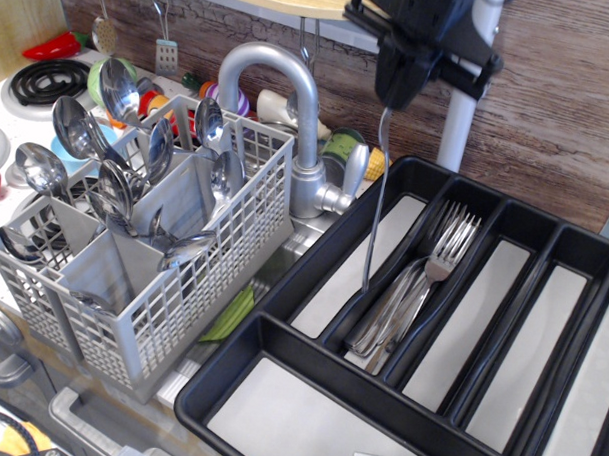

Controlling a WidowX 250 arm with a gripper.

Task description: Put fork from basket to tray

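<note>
Gripper [394,91] up top, pointing down, prob. clamped on fork [376,206] hanging over tray [313,256].

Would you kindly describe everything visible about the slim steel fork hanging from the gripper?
The slim shiny steel fork hangs nearly upright from the dark gripper, which is shut on its upper end. Only its long thin handle shows, and the lower tip points down over the large black plastic tray, near the divider beside the compartment holding other steel forks. Whether the tip touches the tray is unclear.
</note>
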